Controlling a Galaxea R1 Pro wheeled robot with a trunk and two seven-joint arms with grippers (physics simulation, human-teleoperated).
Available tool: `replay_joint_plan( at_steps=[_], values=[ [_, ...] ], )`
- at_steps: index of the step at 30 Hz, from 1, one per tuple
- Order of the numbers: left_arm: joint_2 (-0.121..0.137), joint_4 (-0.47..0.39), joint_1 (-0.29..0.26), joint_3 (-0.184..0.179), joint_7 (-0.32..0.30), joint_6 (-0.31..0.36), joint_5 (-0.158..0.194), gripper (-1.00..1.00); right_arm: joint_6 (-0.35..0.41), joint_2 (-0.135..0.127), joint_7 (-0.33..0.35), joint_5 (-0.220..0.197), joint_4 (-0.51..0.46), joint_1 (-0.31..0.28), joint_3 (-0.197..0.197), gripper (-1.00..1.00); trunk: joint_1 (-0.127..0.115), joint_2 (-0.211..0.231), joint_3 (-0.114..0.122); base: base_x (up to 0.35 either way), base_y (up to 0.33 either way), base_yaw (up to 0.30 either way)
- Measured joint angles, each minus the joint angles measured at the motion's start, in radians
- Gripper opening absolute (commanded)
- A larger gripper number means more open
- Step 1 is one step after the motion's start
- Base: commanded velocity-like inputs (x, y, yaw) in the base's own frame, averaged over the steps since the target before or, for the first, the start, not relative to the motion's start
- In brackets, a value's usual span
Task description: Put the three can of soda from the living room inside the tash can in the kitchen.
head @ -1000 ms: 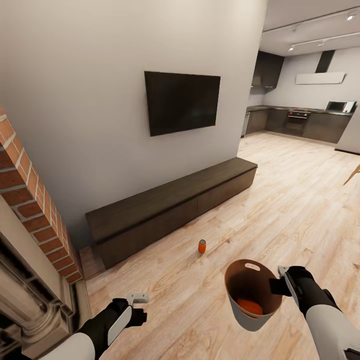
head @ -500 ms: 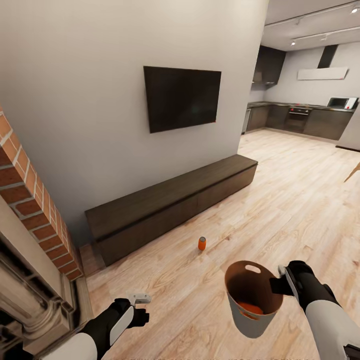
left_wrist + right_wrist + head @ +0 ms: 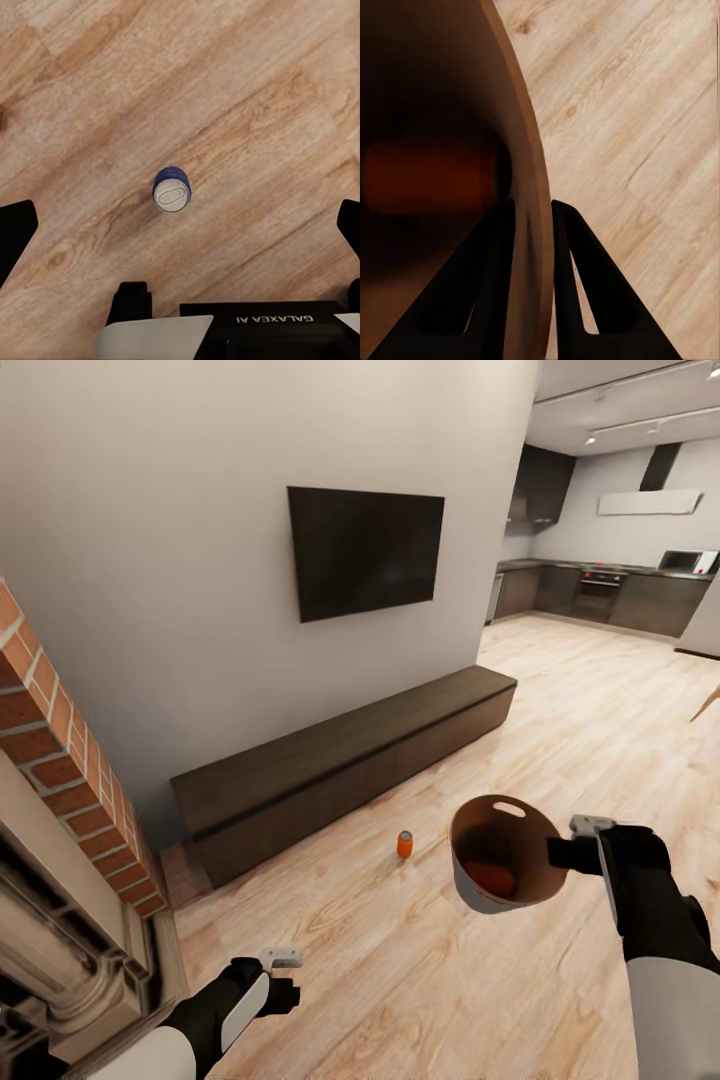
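Pinching one bin's [image 3: 470, 890] rim, right end effector [image 3: 572, 852], left end effector [image 3: 283, 973] spread, three cans

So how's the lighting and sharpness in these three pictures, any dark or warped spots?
Head view: evenly lit and sharp, with wide-angle bending of the brick fireplace. Right wrist view: the trash can interior is deeply shadowed, leaving the orange can dim. Left wrist view: bright and crisp, the blue can clear.
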Motion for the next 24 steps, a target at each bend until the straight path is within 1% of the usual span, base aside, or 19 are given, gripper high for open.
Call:
replay_joint_plan(
  at_steps=[2, 3, 5, 6, 7, 8, 10, 11, 12, 16, 17, 21, 22, 24],
  values=[
    [0.0, 0.0, 0.0, 0.001, -0.001, 0.0, 0.0, 1.0, -0.002, 0.017, 0.0, 0.014, -0.033, 0.012, 0.005, -1.0, 0.0, 0.0, -0.002, 0.0, 0.0, 0.094],
    [0.001, -0.001, 0.0, 0.002, -0.001, 0.0, 0.0, 1.0, -0.004, 0.033, 0.0, 0.034, -0.053, 0.019, 0.017, -1.0, 0.0, 0.0, -0.003, 0.0, 0.0, 0.109],
    [0.001, -0.001, 0.0, 0.002, -0.001, 0.0, 0.0, 1.0, 0.0, 0.046, 0.004, 0.007, -0.066, 0.022, 0.036, -1.0, 0.0, 0.0, -0.006, 0.0, 0.0, 0.12],
    [0.001, -0.001, 0.0, 0.002, 0.0, 0.0, 0.0, 1.0, 0.0, 0.056, 0.004, 0.007, -0.075, 0.02, 0.059, -1.0, 0.0, 0.0, -0.007, 0.0, 0.0, 0.127],
    [0.001, -0.001, 0.0, 0.001, 0.0, 0.0, 0.0, 1.0, 0.002, 0.062, 0.005, -0.005, -0.079, 0.019, 0.073, -1.0, 0.0, 0.0, -0.008, 0.0, 0.0, 0.132],
    [0.0, -0.001, 0.0, 0.001, 0.0, 0.0, 0.0, 1.0, -0.001, 0.08, 0.004, 0.013, -0.083, 0.016, 0.094, -1.0, 0.0, 0.0, -0.009, 0.0, 0.0, 0.134],
    [0.0, -0.001, 0.0, 0.0, 0.0, 0.0, 0.0, 1.0, 0.002, 0.101, 0.005, 0.001, -0.075, 0.015, 0.11, -1.0, 0.0, 0.0, -0.012, 0.0, 0.0, 0.137],
    [0.0, -0.001, 0.0, 0.0, 0.0, 0.0, 0.0, 1.0, 0.002, 0.105, 0.006, -0.011, -0.071, 0.014, 0.113, -1.0, 0.0, 0.0, -0.013, 0.0, 0.0, 0.138],
    [0.0, -0.001, 0.0, 0.0, 0.001, 0.0, 0.0, 1.0, 0.002, 0.108, 0.006, -0.013, -0.069, 0.014, 0.114, -1.0, 0.0, 0.0, -0.014, 0.0, 0.0, 0.139],
    [-0.005, -0.001, 0.001, 0.0, 0.002, -0.001, 0.0, 1.0, -0.003, 0.122, 0.003, 0.026, -0.066, 0.014, 0.121, -1.0, 0.0, 0.0, -0.019, 0.0, 0.0, 0.142],
    [-0.01, -0.001, 0.001, 0.0, 0.003, -0.001, 0.0, 1.0, -0.004, 0.13, 0.002, 0.035, -0.066, 0.013, 0.122, -1.0, 0.0, 0.0, -0.021, 0.0, 0.0, 0.146],
    [-0.017, -0.001, 0.001, 0.0, 0.003, -0.003, -0.001, 1.0, 0.002, 0.147, 0.007, -0.009, -0.081, 0.012, 0.123, -1.0, 0.0, 0.0, -0.026, 0.0, 0.0, 0.151],
    [-0.017, -0.001, 0.001, 0.0, 0.003, -0.003, -0.001, 1.0, 0.002, 0.148, 0.006, -0.01, -0.089, 0.012, 0.123, -1.0, 0.0, 0.0, -0.027, 0.0, 0.0, 0.153],
    [-0.018, -0.001, 0.001, 0.0, 0.004, -0.002, -0.001, 1.0, -0.001, 0.15, 0.004, 0.012, -0.104, 0.013, 0.123, -1.0, 0.0, 0.0, -0.029, 0.0, 0.0, 0.154]
  ],
)
